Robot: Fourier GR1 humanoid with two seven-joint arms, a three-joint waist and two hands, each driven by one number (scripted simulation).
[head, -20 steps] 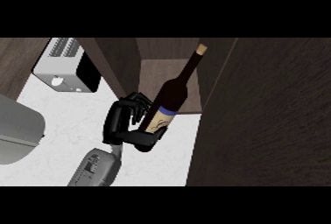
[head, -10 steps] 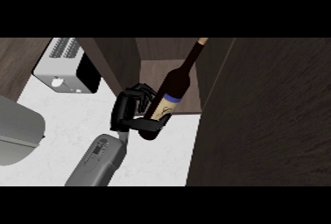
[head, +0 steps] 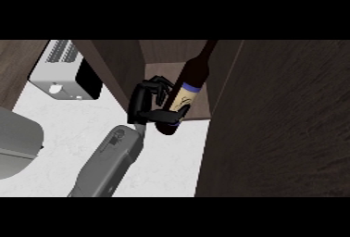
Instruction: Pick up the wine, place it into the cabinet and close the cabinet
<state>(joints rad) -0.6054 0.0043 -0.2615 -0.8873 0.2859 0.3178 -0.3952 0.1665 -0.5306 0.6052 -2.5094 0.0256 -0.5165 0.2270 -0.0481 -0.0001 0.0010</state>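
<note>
- Left hand (head: 147, 104) is wrapped around the lower half of the wine (head: 188, 88): fingers curled across the far side, thumb lying over the near side across the lower part of the pale label.
- Its grey forearm (head: 106, 162) comes up from the lower edge, left of centre, over the white bench (head: 171, 157).
- I see the wine as a dark bottle with a cream label and a blue band above it, tilted so the neck leans up and to the right.
- That bottle sits in the opening of the cabinet (head: 273, 129), between the dark panel on the left and the broad wood face on the right.
- Its base shows just in front of the shelf's front edge; I cannot tell whether it rests on anything.
- The neck's tip runs out of sight at the top.
- A white toaster (head: 61, 69) stands on the bench to the left of the cabinet, well apart from the hand.
- A rounded grey thing (head: 17, 143) sits at the left edge; I cannot tell what it is.
</note>
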